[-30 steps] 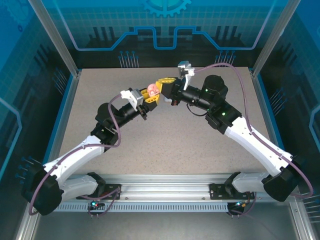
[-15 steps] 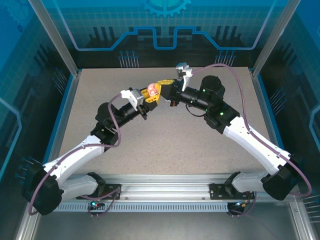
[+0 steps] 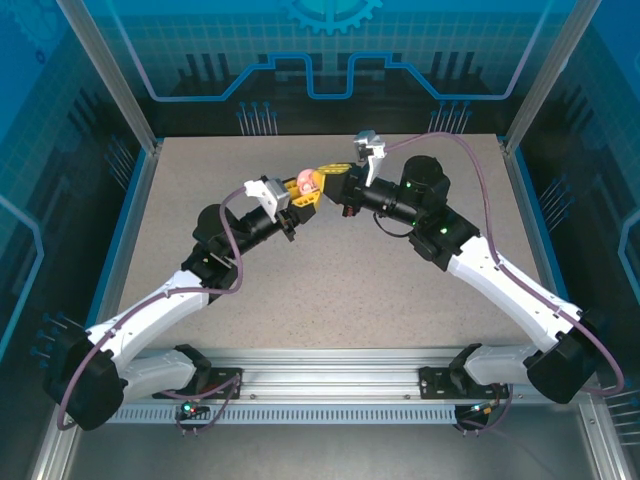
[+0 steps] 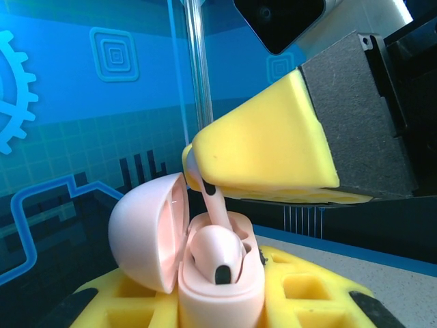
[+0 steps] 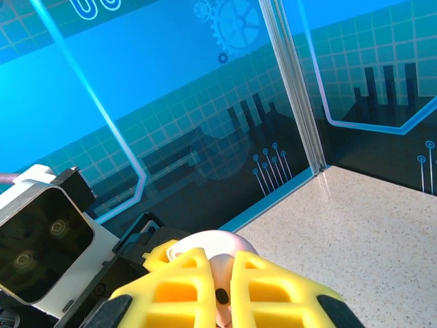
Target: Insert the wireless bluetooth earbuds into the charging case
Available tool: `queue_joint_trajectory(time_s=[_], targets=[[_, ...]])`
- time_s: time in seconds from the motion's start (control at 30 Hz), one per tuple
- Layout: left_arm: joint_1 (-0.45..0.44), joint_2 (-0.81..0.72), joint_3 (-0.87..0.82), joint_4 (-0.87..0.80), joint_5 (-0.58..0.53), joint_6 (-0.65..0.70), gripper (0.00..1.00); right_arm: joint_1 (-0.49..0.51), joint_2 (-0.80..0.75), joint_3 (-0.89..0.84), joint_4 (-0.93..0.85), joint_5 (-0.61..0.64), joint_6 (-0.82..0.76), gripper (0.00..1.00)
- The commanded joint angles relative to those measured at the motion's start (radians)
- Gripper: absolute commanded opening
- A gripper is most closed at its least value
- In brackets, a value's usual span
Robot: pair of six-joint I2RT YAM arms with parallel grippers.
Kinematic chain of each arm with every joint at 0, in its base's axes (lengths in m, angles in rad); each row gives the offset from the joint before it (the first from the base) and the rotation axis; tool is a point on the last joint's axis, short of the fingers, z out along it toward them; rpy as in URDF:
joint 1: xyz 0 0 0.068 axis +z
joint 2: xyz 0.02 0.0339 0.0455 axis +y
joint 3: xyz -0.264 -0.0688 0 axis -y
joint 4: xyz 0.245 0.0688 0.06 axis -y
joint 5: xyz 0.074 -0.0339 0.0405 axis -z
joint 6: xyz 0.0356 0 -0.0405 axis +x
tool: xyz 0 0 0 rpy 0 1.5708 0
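My left gripper (image 3: 300,196) is shut on a pale pink charging case (image 3: 306,180), held above the table with its lid (image 4: 142,240) swung open to the left. One pink earbud (image 4: 214,251) sits in the case's near socket. My right gripper (image 3: 330,172) is shut on a second pink earbud (image 5: 221,273) and hovers right over the case. In the left wrist view its yellow fingers (image 4: 266,147) hold this bud's stem (image 4: 217,208) pointing down into the far socket. The case's body (image 4: 218,297) sits between my left yellow fingers (image 4: 307,287).
Both arms meet at the back middle of the speckled table (image 3: 330,280). Blue printed walls (image 3: 330,60) and aluminium posts (image 3: 105,70) enclose it. The left wrist's camera housing (image 5: 41,246) sits close beside my right fingers (image 5: 174,290).
My right gripper has edged slightly down and to the left, bringing the held earbud closer onto the case. The left arm has stayed put.
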Motion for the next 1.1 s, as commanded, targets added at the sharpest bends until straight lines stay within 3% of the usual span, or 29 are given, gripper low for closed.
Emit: queue_joint_trajectory(time_s=[0.0, 0.27, 0.67, 0.87, 1.07], targets=[[-0.007, -0.004, 0.044, 0.051, 0.007, -0.003, 0.0, -0.009, -0.019, -0.024, -0.008, -0.004, -0.015, 0.09], [-0.008, -0.003, 0.045, 0.052, 0.006, -0.003, 0.0, -0.01, -0.005, -0.014, -0.032, -0.052, -0.025, 0.09], [-0.008, -0.004, 0.045, 0.053, 0.004, -0.002, 0.0, -0.012, 0.002, -0.004, -0.07, -0.029, -0.035, 0.12], [-0.008, -0.005, 0.042, 0.054, 0.007, -0.005, 0.0, -0.019, 0.0, 0.013, -0.082, -0.003, -0.026, 0.26], [-0.007, -0.005, 0.037, 0.057, 0.006, -0.006, 0.0, -0.035, -0.018, 0.025, -0.076, 0.026, -0.005, 0.6]])
